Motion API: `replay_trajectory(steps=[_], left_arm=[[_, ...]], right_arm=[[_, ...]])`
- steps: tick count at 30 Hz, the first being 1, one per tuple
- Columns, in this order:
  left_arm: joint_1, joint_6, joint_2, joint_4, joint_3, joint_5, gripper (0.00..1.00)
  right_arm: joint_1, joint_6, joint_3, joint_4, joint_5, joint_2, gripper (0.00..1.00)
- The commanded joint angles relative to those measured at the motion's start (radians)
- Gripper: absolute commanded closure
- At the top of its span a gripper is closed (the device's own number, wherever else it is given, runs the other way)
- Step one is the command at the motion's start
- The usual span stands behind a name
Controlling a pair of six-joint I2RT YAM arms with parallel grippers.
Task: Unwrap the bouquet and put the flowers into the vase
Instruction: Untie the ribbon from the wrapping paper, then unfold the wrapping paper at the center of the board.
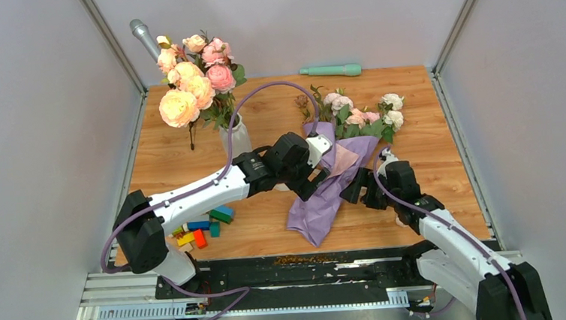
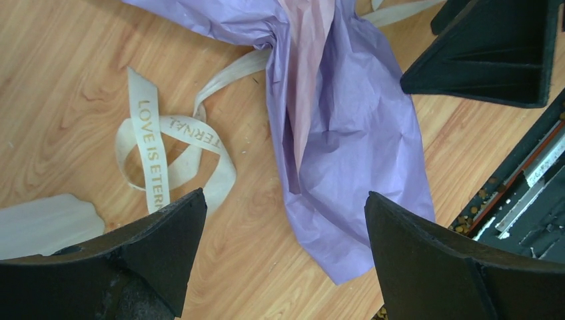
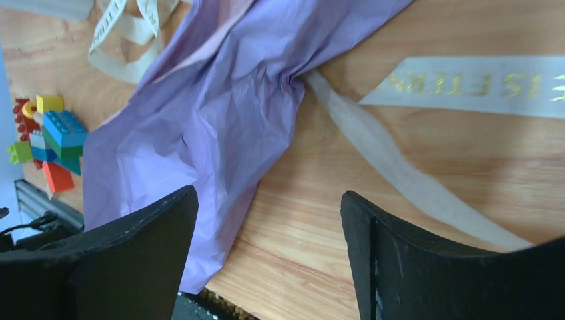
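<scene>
Bouquet (image 1: pixel 343 152) of small white and pale pink roses in lilac paper lies flat on the wooden surface (image 1: pixel 433 195), a bit right of centre. The small roses (image 1: pixel 359 113), w/ green leaves, sit at the 12 o'clock end inside the top of the wrap. The lilac paper (image 1: pixel 314 214) trails off toward 7 o'clock, crumpled, w/ its pink inner side showing along the middle.

A beige ribbon (image 2: pixel 156 143) printed "LOVE IS ETERNAL" lies in loose loops on the wood at the paper's 9 o'clock side. One strand runs into the pinched waist of the wrap, and another strand comes out on the 3 o'clock side. Can't tell if it's knotted there.

L pincer (image 1: pixel 317 169) hangs over the middle of the paper, fingers wide apart, nothing btwn them. R pincer (image 1: pixel 361 185) sits just at 3 o'clock of the paper's middle, fingers also apart, gripping nothing.

Slim white ribbed vase (image 1: pixel 237 139) stands upright at approx 10 o'clock from the bouquet, apart from it. A bunch of larger peach and pink blooms (image 1: pixel 192 80) rises above it.

Coloured toy bricks (image 1: pixel 203 229) are heaped at 8 o'clock near the front edge. A teal cylinder (image 1: pixel 330 71) lies along the back edge at 12 o'clock. A grey metal rod (image 1: pixel 143 36) leans in the 11 o'clock corner.
</scene>
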Motion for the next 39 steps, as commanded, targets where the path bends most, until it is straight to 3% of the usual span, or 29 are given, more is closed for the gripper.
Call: replay_trajectory(steps=[1,19,24,31,39], left_arm=[[0.007,-0.046,-0.040,0.065,0.000,0.062,0.04],[0.024,-0.083,0.008,0.026,0.015,0.084,0.04],[0.024,-0.079,-0.010,0.020,0.014,0.070,0.04],[0.024,-0.067,-0.010,0.011,0.019,0.054,0.04],[0.025,-0.055,0.009,0.010,0.024,0.006,0.04]], right_arm=[[0.035,0.071,-0.030,0.109,-0.097,0.062,0.22],[0.112,0.183,-0.053,0.342,-0.038,0.198,0.47],[0.113,0.179,-0.042,0.355,0.018,0.228,0.64],[0.112,0.100,0.046,0.260,0.083,0.296,0.99],[0.084,-0.012,0.104,0.249,0.120,0.410,1.00]])
